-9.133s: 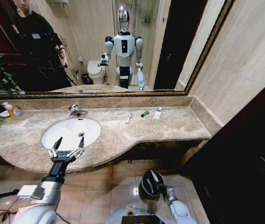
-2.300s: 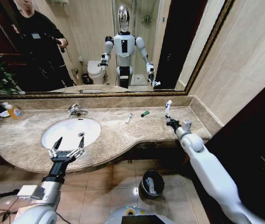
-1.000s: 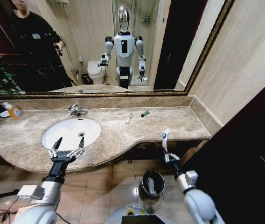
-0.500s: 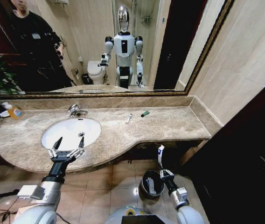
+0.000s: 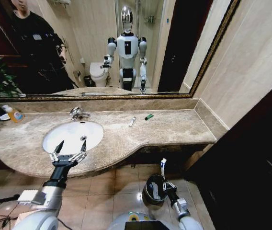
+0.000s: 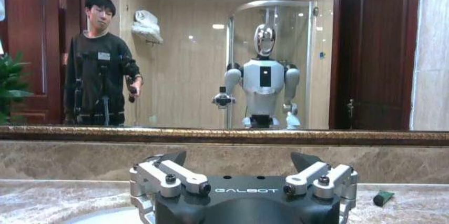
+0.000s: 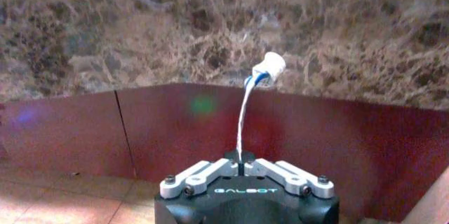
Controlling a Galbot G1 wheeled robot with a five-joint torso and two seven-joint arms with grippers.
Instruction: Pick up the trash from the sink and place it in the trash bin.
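My right gripper hangs low in front of the vanity, shut on a flat white tube with a blue mark. The tube stands upright over the black trash bin on the floor. In the right wrist view the tube rises from the closed right gripper, cap end up. A small white tube and a green piece lie on the marble top right of the sink. My left gripper stays open over the sink's front rim; the left wrist view shows this left gripper with nothing in it.
A chrome tap stands behind the basin. An orange-labelled bottle sits at the counter's far left. A mirror runs along the back wall. A dark cabinet wall closes in the right side. Tiled floor lies around the bin.
My right arm has carried the white tube off the counter's right end and down below the counter edge, to just above the bin. The left arm has not moved.
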